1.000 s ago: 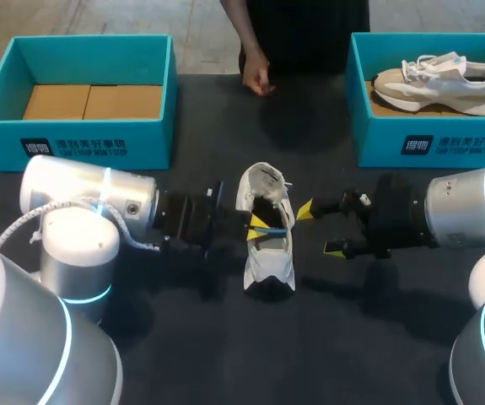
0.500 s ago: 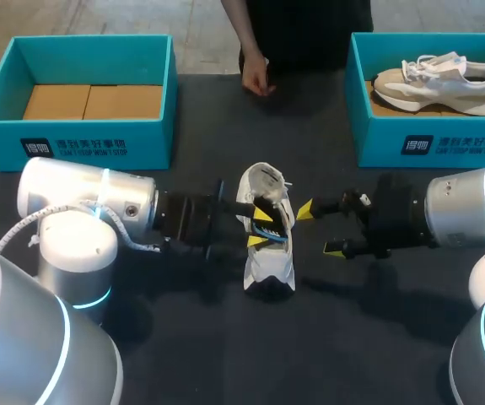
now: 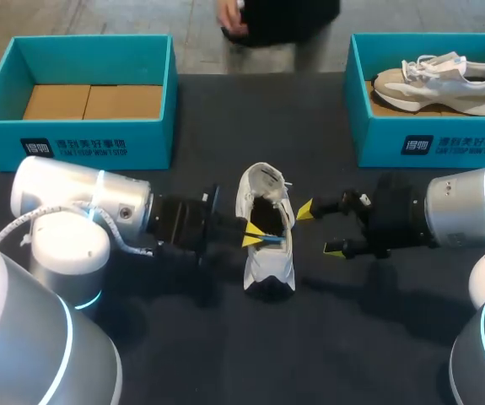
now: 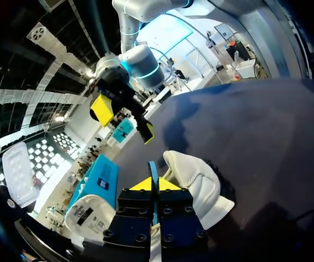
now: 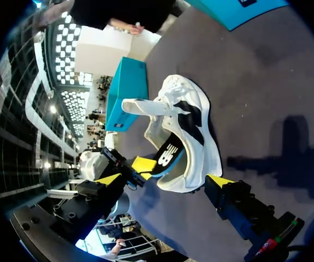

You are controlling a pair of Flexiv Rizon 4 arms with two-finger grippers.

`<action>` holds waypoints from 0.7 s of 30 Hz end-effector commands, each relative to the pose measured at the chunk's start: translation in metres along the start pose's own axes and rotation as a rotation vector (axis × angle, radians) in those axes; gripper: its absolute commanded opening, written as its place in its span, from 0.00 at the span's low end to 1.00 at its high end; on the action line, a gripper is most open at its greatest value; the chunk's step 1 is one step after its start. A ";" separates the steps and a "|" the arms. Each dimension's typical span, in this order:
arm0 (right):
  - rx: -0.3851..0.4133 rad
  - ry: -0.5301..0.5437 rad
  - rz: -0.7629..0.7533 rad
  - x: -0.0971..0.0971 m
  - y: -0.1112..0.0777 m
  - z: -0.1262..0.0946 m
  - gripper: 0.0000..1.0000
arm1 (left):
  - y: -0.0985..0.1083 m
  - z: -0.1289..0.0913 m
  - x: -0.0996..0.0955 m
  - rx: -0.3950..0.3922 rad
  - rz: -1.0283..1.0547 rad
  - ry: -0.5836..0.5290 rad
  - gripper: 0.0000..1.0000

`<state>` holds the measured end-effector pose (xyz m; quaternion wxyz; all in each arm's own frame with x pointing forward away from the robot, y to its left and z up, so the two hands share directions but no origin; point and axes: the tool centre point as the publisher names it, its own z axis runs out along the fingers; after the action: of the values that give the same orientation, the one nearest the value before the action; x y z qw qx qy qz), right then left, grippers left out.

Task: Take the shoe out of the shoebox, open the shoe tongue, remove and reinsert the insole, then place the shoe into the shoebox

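A white shoe [image 3: 269,266] lies on the black table between my two grippers, its tongue [image 5: 144,107] pulled up and out. A dark insole with a blue edge [image 5: 167,154] sticks partly out of the shoe's opening. My left gripper [image 3: 254,239] comes in from the left and is shut on that thin blue insole edge [image 4: 153,172], with the shoe [image 4: 199,184] just beside its tips. My right gripper [image 3: 320,229] stands wide open just right of the shoe, touching nothing. In the right wrist view the shoe [image 5: 192,128] lies ahead of its spread fingers.
A teal shoebox [image 3: 86,139] with a cardboard insert stands at the back left. A second teal shoebox [image 3: 432,143] at the back right holds another pale shoe [image 3: 440,78].
My left gripper opened briefly inside the shoe, then shut again on the insole's edge a little lower down. The right arm stayed still. A person's hand at the far edge drew back.
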<state>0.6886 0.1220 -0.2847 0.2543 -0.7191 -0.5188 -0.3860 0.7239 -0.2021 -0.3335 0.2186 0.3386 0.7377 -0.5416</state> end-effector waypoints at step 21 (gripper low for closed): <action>-0.001 -0.005 0.001 0.002 -0.001 0.001 1.00 | -0.003 0.015 -0.005 0.030 -0.013 0.057 0.00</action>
<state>0.6886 0.1220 -0.2847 0.2543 -0.7191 -0.5188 -0.3860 0.7236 -0.2175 -0.3340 0.1919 0.3509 0.7360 -0.5462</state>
